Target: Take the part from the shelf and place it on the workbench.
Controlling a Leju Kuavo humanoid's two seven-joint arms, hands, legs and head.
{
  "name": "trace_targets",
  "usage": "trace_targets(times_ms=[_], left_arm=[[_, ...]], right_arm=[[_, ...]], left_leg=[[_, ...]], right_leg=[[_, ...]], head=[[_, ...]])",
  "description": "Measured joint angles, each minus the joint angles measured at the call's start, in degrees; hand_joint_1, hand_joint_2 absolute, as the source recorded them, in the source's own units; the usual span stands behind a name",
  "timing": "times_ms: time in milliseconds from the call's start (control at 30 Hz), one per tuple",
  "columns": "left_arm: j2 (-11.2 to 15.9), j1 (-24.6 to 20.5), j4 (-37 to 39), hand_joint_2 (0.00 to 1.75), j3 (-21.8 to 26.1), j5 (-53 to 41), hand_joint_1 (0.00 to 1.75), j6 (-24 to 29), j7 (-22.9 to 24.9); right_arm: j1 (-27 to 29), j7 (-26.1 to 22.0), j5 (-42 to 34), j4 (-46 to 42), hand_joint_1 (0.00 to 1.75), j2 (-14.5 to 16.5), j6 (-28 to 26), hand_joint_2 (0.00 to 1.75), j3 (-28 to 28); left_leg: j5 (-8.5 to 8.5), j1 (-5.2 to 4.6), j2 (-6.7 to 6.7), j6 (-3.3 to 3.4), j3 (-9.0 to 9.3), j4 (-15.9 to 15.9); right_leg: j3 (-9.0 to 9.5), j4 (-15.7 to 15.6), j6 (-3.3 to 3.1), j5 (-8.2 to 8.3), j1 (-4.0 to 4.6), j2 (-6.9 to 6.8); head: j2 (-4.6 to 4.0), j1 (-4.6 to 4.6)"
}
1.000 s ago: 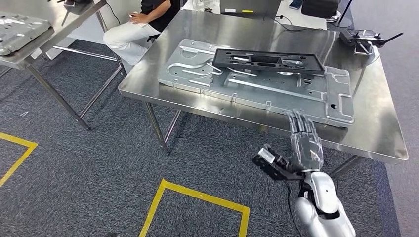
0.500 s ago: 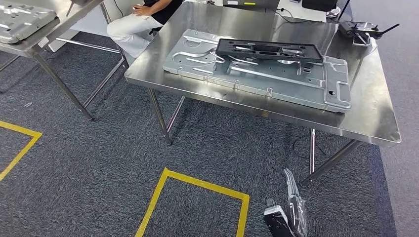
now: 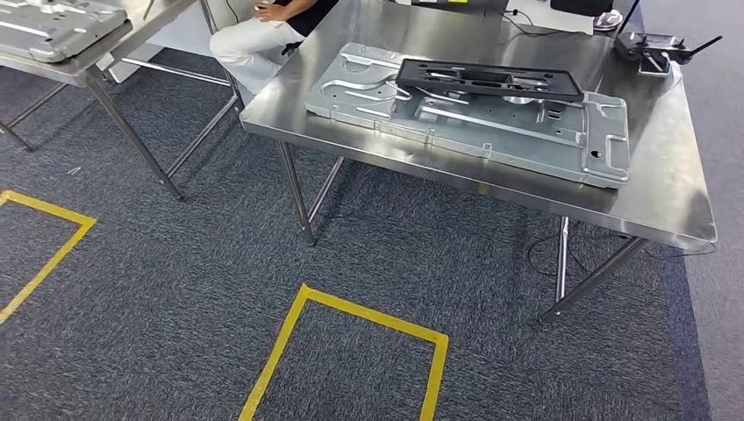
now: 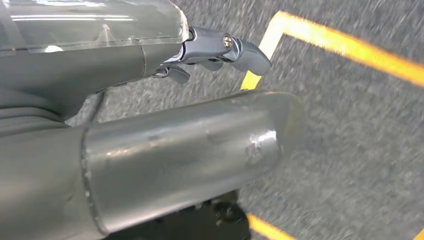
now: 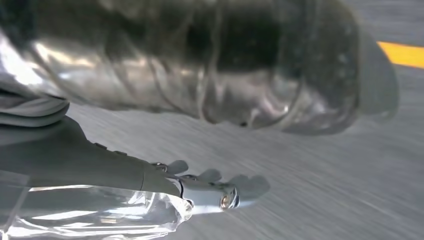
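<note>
A black plastic frame part [image 3: 488, 79] lies flat on a large stamped metal plate [image 3: 474, 123], which rests on the steel workbench [image 3: 671, 197] ahead. My left hand [image 4: 125, 65] hangs over the grey carpet with the thumb and the darker fingers apart and nothing between them. My right hand [image 5: 150, 167] also hangs low over the floor, blurred, its fingers stretched out and holding nothing. Both hands are well away from the workbench.
A second steel table [image 3: 101, 61] at the far left carries another metal plate [image 3: 57, 26]. A person [image 3: 254, 39] sits between the tables. A controller with antennas [image 3: 658, 44] lies at the bench's far right corner. Yellow tape [image 3: 351, 311] marks squares on the carpet.
My right hand, raised by the bench's front edge a second ago, has dropped down out of the head view. The camera has shifted, so the whole scene sits differently.
</note>
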Motion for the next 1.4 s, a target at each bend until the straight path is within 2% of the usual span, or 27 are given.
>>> trace_targets(times_ms=[67, 133, 167, 200, 233, 300, 367, 400, 467, 533, 567, 633, 667, 700, 733, 767, 833, 867, 933, 1000, 1033, 1100, 1167, 1233, 1267, 1333, 1400], left_arm=[[-0.07, 0.02, 0.0, 0.0, 0.08, -0.03, 0.0, 0.1, 0.04], [-0.15, 0.03, 0.0, 0.0, 0.1, -0.05, 0.0, 0.16, 0.07], [-0.16, 0.06, 0.0, 0.0, 0.13, -0.05, 0.0, 0.18, 0.07], [-0.16, 0.11, 0.0, 0.0, 0.15, -0.05, 0.0, 0.19, 0.07], [-0.15, 0.17, 0.0, 0.0, 0.19, -0.05, 0.0, 0.2, 0.07], [-0.15, 0.2, 0.0, 0.0, 0.23, -0.05, 0.0, 0.21, 0.07], [-0.15, 0.07, 0.0, 0.0, 0.25, -0.05, 0.0, 0.22, 0.05], [-0.15, 0.03, 0.0, 0.0, 0.25, -0.07, 0.0, 0.23, 0.04], [-0.15, 0.12, 0.0, 0.0, 0.26, -0.12, 0.0, 0.33, 0.02], [-0.25, 0.19, 0.0, 0.0, 0.27, -0.19, 0.0, 0.51, 0.01], [-0.31, 0.18, 0.0, 0.0, 0.28, -0.21, 0.0, 0.61, -0.01], [-0.37, 0.12, 0.0, 0.0, 0.28, -0.25, 0.0, 0.85, -0.02], [-0.37, 0.13, 0.0, 0.0, 0.28, -0.26, 0.0, 1.0, -0.02], [-0.37, 0.17, 0.0, 0.0, 0.28, -0.27, 0.0, 1.14, 0.0], [-0.38, 0.22, 0.0, 0.0, 0.29, -0.3, 0.0, 1.26, 0.03], [-0.4, 0.25, 0.0, 0.0, 0.31, -0.32, 0.0, 1.38, 0.07], [-0.58, 0.21, 0.0, 0.0, 0.33, -0.35, 0.0, 1.5, 0.15], [-0.7, 0.12, 0.0, 0.0, 0.34, -0.36, 0.0, 1.58, 0.17], [-0.88, 0.07, 0.0, 0.0, 0.4, -0.35, 0.0, 1.75, 0.31], [-0.85, 0.21, -0.01, 0.0, 0.55, -0.32, 0.0, 1.92, 0.59], [-0.84, 0.24, -0.01, 0.0, 0.61, -0.29, 0.0, 2.01, 0.71], [-0.84, 0.19, -0.02, 0.0, 0.69, -0.25, 0.0, 2.13, 0.88], [-0.9, 0.14, -0.02, 0.0, 0.69, -0.25, 0.0, 2.16, 0.95], [-0.89, 0.26, -0.02, 0.0, 0.74, -0.23, 0.0, 2.2, 0.95], [-0.87, 0.34, -0.02, 0.0, 0.79, -0.23, 0.0, 2.23, 0.96], [-0.85, 0.34, -0.02, 0.0, 0.89, -0.23, 0.0, 2.28, 0.97], [-0.85, 0.23, -0.02, 0.0, 0.96, -0.24, 0.0, 2.3, 0.97]], right_arm=[[-0.47, 5.08, 0.92, 2.95, 0.0, 0.61, 0.89, 0.0, -1.12], [-0.62, 7.68, 1.42, 5.07, 0.0, 0.9, 1.61, 0.0, -1.84], [-0.69, 8.19, 1.52, 5.89, 0.0, 0.99, 1.75, 0.0, -2.11], [-0.82, 8.43, 1.62, 6.54, 0.0, 1.08, 1.81, 0.0, -2.33], [-1.0, 8.6, 1.7, 7.09, 0.0, 1.17, 1.83, 0.0, -2.52], [-1.4, 8.8, 1.79, 7.96, 0.0, 1.37, 1.87, 0.0, -2.85], [-1.63, 9.07, 1.86, 8.54, 0.0, 1.54, 1.96, 0.0, -3.04], [-1.81, 9.48, 1.9, 8.76, 0.0, 1.59, 2.2, 0.0, -3.1], [-2.22, 11.03, 2.0, 9.09, 0.0, 1.68, 3.17, 0.0, -3.21], [-2.53, 12.71, 2.08, 9.29, 0.0, 1.74, 4.33, 0.0, -3.34], [-2.54, 13.28, 2.1, 9.42, 0.0, 1.78, 4.8, 0.0, -3.4], [-2.46, 13.9, 2.17, 9.7, 0.0, 1.83, 5.59, 0.0, -3.47], [-2.42, 13.98, 2.24, 9.82, 0.0, 1.85, 5.89, 0.0, -3.49], [-2.37, 14.0, 2.35, 9.9, 0.0, 1.87, 6.15, 0.0, -3.5], [-2.32, 13.92, 2.49, 9.96, 0.0, 1.89, 6.41, 0.0, -3.51], [-2.28, 13.78, 2.65, 10.0, 0.0, 1.92, 6.62, 0.0, -3.51], [-2.15, 13.36, 2.99, 10.02, 0.0, 1.95, 6.95, 0.0, -3.51], [-2.15, 13.16, 3.14, 10.03, 0.0, 1.96, 7.01, 0.0, -3.51], [-2.32, 12.97, 3.36, 10.05, 0.0, 1.95, 7.17, 0.0, -3.51], [-2.58, 12.97, 3.58, 10.05, 0.0, 2.02, 7.52, 0.0, -3.51], [-2.57, 13.0, 3.66, 10.05, 0.0, 2.09, 7.7, 0.0, -3.51], [-2.44, 13.06, 3.79, 10.08, 0.0, 2.21, 7.93, 0.0, -3.51], [-2.27, 13.1, 3.88, 10.18, 0.0, 2.23, 7.99, 0.0, -3.51], [-2.24, 13.12, 3.91, 10.27, 0.0, 2.24, 8.01, 0.0, -3.52], [-2.26, 13.12, 3.91, 10.29, 0.0, 2.24, 8.01, 0.0, -3.53], [-2.33, 13.12, 3.91, 10.29, 0.0, 2.24, 8.0, 0.0, -3.53], [-2.45, 13.12, 3.91, 10.29, 0.0, 2.25, 7.99, 0.0, -3.53]], left_leg=[[-3.05, 0.12, 0.82, -0.47, -1.74, 4.02], [-7.38, 0.3, 1.46, -1.02, -4.64, 11.51], [-8.63, 0.38, 1.59, -1.26, -5.64, 14.62], [-8.72, 0.44, 1.73, -1.44, -5.65, 15.82], [-7.79, 0.5, 1.94, -1.53, -4.55, 14.8], [-4.94, 0.62, 3.26, -1.52, 0.19, 7.53], [-3.39, 0.29, 4.86, -0.96, 3.78, 1.45], [-3.38, 0.08, 5.29, -0.55, 4.38, 0.08], [-3.2, -0.06, 4.62, 0.3, 3.92, -0.2], [-2.7, 0.19, 3.78, 1.1, 3.73, -0.64], [-2.32, 0.3, 3.34, 1.54, 3.56, -0.78], [-1.81, 0.17, 2.43, 2.15, 2.95, -0.72], [-1.63, 0.05, 1.89, 2.3, 2.68, -0.64], [-1.53, -0.05, 1.29, 2.34, 2.48, -0.55], [-1.45, -0.13, 0.59, 2.32, 2.35, -0.41], [-1.43, -0.21, -0.13, 2.3, 2.28, -0.24], [-1.41, -0.38, -1.43, 2.15, 2.06, 0.17], [-1.35, -0.39, -1.99, 1.92, 1.82, 0.37], [-1.04, -0.21, -3.04, 1.17, 1.22, 0.51], [-0.8, -0.05, -3.67, 0.4, 0.76, 0.51], [-1.31, -0.1, -2.97, 0.14, 0.38, 1.17], [-4.23, -0.05, -0.37, -0.28, -1.78, 5.75], [-7.69, 0.25, 1.26, -0.89, -5.1, 12.88], [-7.87, 0.68, 1.85, -1.49, -5.84, 15.32], [-6.49, 0.87, 2.21, -1.69, -4.51, 13.26], [-3.39, 0.96, 3.94, -1.79, 0.03, 5.45], [-2.28, 0.71, 5.14, -1.36, 2.5, 0.72]], right_leg=[[-0.2, -0.3, -0.59, 0.45, -0.28, -1.23], [-0.68, -0.2, -0.89, 0.67, -0.1, -2.57], [-0.96, -0.07, -0.9, 0.75, -0.02, -3.25], [-1.25, 0.13, -0.88, 0.81, 0.02, -3.87], [-1.49, 0.38, -0.82, 0.84, 0.03, -4.44], [-1.83, 0.94, -0.59, 0.79, 0.05, -5.5], [-1.96, 1.38, -0.06, 0.73, 0.23, -6.45], [-1.97, 1.53, 0.29, 0.74, 0.34, -6.88], [-1.86, 1.54, 0.98, 0.85, 0.49, -7.66], [-2.35, 2.81, 1.65, -0.37, 0.36, -6.37], [-3.24, 4.98, 1.87, -2.07, 0.29, -5.08], [-6.22, 12.09, 2.02, -6.43, 0.14, -2.72], [-7.58, 15.41, 2.02, -7.82, 0.13, -2.35], [-8.22, 17.2, 1.98, -8.09, 0.13, -2.19], [-7.86, 16.84, 1.86, -7.18, 0.13, -2.05], [-6.48, 14.25, 1.63, -5.28, 0.15, -1.71], [-2.77, 6.61, 0.85, -1.57, 0.18, 0.54], [-1.52, 3.77, 0.51, -0.66, 0.2, 1.66], [-0.89, 1.95, 0.13, -0.59, 0.34, 2.55], [-0.7, 1.19, -0.12, -0.13, 0.26, 1.27], [-0.53, 0.69, -0.35, 0.18, 0.08, 0.55], [-0.37, -0.03, -0.74, 0.63, -0.16, -1.22], [-0.62, 0.0, -0.92, 0.66, -0.09, -2.96], [-0.86, 0.24, -0.81, 0.57, -0.12, -4.58], [-0.94, 0.43, -0.66, 0.48, -0.19, -5.28], [-1.0, 0.96, -0.11, 0.14, -0.25, -6.47], [-0.95, 1.38, 0.64, -0.16, -0.09, -7.41]], head=[[-0.01, -0.11], [0.01, -0.21], [0.0, -0.21], [0.01, -0.21], [0.0, -0.21], [-0.01, -0.21], [-0.01, -0.2], [-0.01, -0.18], [0.0, -0.12], [0.01, -0.09], [0.0, -0.08], [-0.01, -0.04], [-0.01, -0.05], [-0.01, -0.05], [0.0, -0.06], [0.01, -0.07], [0.01, -0.08], [0.0, -0.09], [0.01, -0.11], [0.01, -0.1], [0.01, -0.12], [0.01, -0.22], [0.0, -0.28], [-0.01, -0.28], [-0.01, -0.28], [-0.01, -0.3], [0.0, -0.28]])
